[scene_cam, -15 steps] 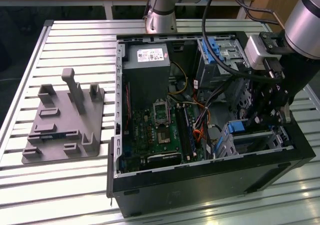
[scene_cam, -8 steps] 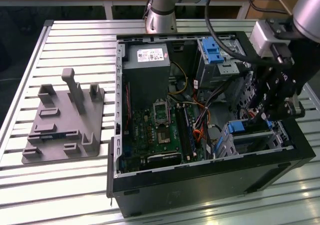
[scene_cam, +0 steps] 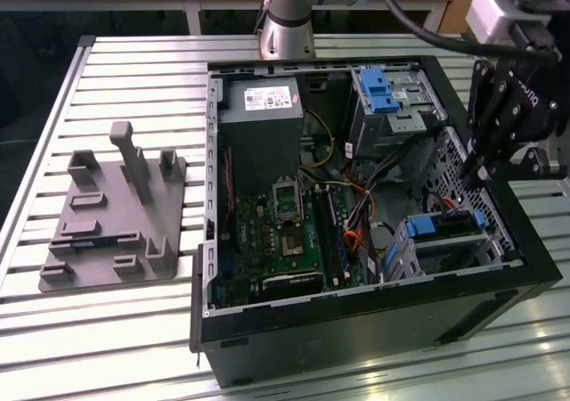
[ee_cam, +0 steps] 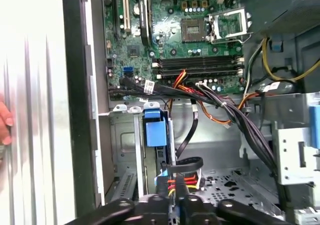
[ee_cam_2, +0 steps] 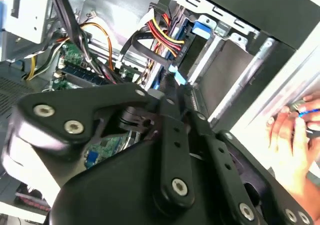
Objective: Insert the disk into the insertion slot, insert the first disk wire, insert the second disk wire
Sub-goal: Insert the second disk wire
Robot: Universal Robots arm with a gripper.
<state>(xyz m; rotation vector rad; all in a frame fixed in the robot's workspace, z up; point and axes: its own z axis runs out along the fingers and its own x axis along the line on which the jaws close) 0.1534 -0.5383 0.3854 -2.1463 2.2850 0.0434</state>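
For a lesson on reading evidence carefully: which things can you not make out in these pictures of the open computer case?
- Gripper, exterior view: fingertips hide part of the case wall.
- Disk, first wrist view: lower end hidden behind cables and gripper linkage.
- Hand, second wrist view: blurred, cut by the picture's edge; what it holds is unclear.

Open computer case on a slatted metal table

The black case (scene_cam: pixel 356 330) lies on its side, green motherboard (scene_cam: pixel 280 232) exposed; a grey fixture plate (scene_cam: pixel 116 223) (with upright pegs) rests on the table (scene_cam: pixel 116 71), toward the exterior view's left.
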